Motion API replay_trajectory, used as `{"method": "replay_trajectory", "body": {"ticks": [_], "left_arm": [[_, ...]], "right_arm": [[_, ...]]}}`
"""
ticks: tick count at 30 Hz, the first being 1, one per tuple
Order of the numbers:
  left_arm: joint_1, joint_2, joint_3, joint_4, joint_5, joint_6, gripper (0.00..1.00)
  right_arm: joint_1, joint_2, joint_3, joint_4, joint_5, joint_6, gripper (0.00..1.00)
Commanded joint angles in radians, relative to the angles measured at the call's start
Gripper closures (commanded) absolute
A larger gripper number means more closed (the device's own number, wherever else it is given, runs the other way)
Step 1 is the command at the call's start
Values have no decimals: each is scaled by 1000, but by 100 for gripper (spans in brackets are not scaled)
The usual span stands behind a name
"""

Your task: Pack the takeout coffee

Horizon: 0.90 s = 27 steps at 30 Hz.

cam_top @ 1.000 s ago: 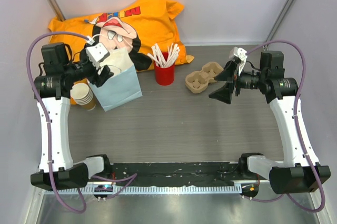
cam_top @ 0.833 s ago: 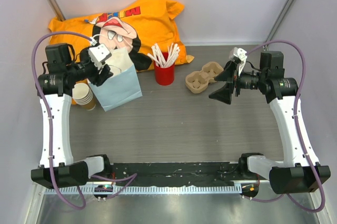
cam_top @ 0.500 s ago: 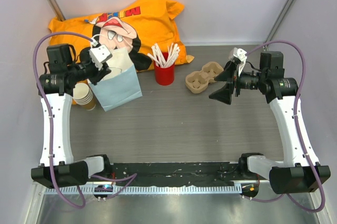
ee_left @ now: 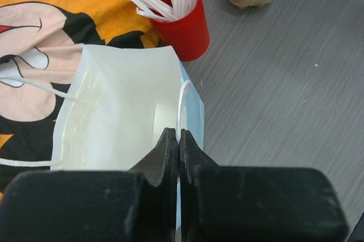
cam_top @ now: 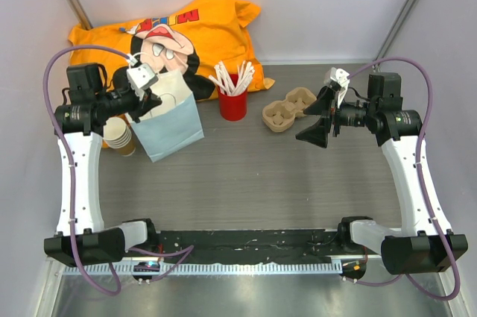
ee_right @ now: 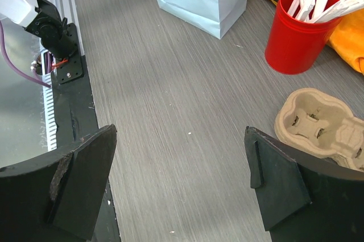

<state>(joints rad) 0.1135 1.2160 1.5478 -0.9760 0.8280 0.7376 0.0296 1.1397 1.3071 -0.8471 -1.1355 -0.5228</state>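
Observation:
The takeout coffee shows in none of the views. A light blue paper bag (cam_top: 173, 127) stands open at the left of the table, and its white inside (ee_left: 122, 119) looks empty. My left gripper (cam_top: 146, 99) is over the bag's mouth. Its jaws (ee_left: 175, 135) are shut on the bag's white string handle (ee_left: 181, 102). My right gripper (cam_top: 317, 119) hovers above the table's right side, its jaws (ee_right: 181, 135) wide open with only bare tabletop between them.
A red cup of white sticks (cam_top: 232, 101) stands right of the bag. A brown pulp cup carrier (cam_top: 287, 110) lies beside the right gripper. A stack of lidless brown paper cups (cam_top: 119, 136) sits left of the bag. An orange printed cloth bag (cam_top: 186, 26) lies behind.
My left jaws have closed onto the bag's string handle, and the bag has shifted slightly to the right. The right arm has not moved.

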Motion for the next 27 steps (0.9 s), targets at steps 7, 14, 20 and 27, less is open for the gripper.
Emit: {"method": "replay_trajectory", "body": {"ticks": [7, 14, 20, 27], "left_arm": [[-52, -32, 17, 33, 83, -167, 100], [-142, -36, 20, 77, 45, -315, 100], [-208, -33, 32, 131, -12, -437, 100], [-259, -32, 25, 175, -35, -537, 98]], "right_arm": [[-3, 0, 9, 3, -13, -19, 0], [-2, -1, 9, -1, -18, -22, 0], [-3, -4, 9, -4, -20, -28, 0], [-3, -6, 4, -6, -3, -46, 0]]}}
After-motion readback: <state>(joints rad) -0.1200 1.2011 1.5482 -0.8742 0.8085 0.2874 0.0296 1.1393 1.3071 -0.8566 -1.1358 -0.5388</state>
